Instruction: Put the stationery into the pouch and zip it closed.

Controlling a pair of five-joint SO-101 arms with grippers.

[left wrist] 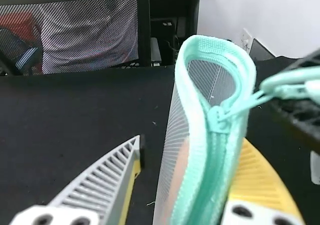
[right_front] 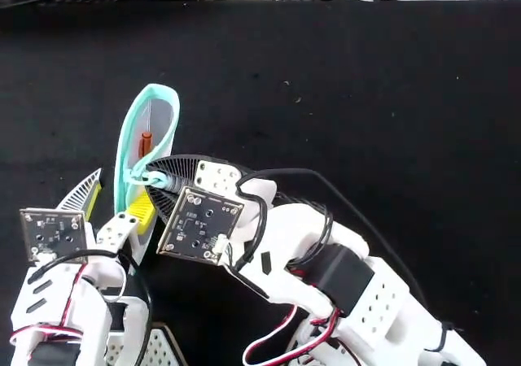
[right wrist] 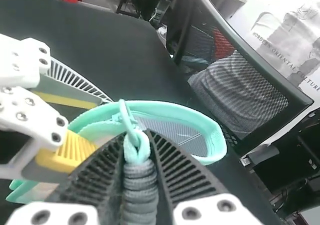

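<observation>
A teal mesh pouch (right_front: 130, 138) stands on edge on the black table. Its far end gapes open (left wrist: 215, 80) and its near part is zipped up to the slider (left wrist: 217, 117). A brown pen (right_front: 146, 145) lies inside. My right gripper (right_front: 152, 176), with black ribbed fingers, is shut on the teal zipper pull (right wrist: 134, 144) beside the pouch rim (right wrist: 210, 135). My left gripper (right_front: 118, 189) straddles the pouch's near end and is open. The yellow-padded finger (left wrist: 260, 185) rests against the pouch, while the grey finger (left wrist: 110, 180) stays apart from it.
The black cloth table (right_front: 366, 98) stretches free to the right and toward its far edge. Beyond that edge stands a mesh-backed chair (left wrist: 90, 30). Both arms crowd the near left corner, the right arm's body (right_front: 326, 276) lying across the front.
</observation>
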